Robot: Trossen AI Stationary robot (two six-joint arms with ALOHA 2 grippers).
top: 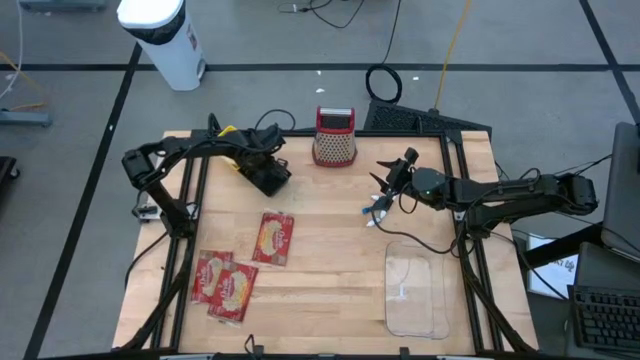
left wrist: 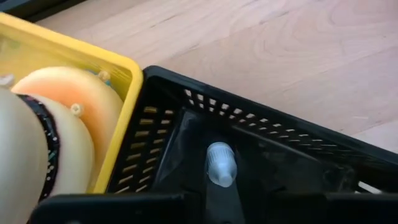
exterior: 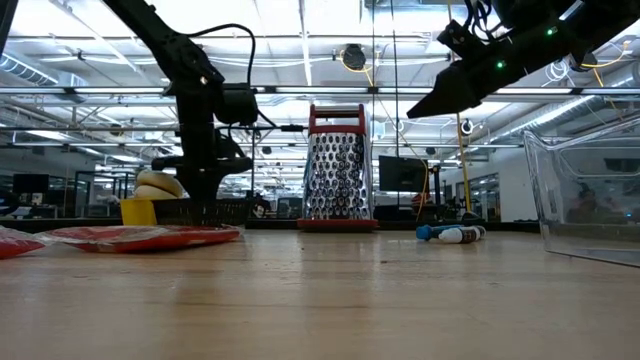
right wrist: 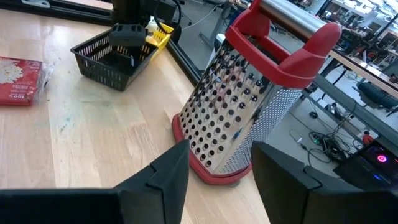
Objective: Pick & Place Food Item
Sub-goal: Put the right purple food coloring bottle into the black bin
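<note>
Right end effector [right wrist: 214, 171] open near grater [right wrist: 255, 93], no legible labels

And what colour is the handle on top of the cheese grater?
Red. The grater's handle shows best in the right wrist view.

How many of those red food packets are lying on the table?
3. One red packet lies alone near the table's middle. The other two lie side by side, overlapping, nearer the front left corner. None seems hidden, though the black basket's inside is partly covered.
</note>
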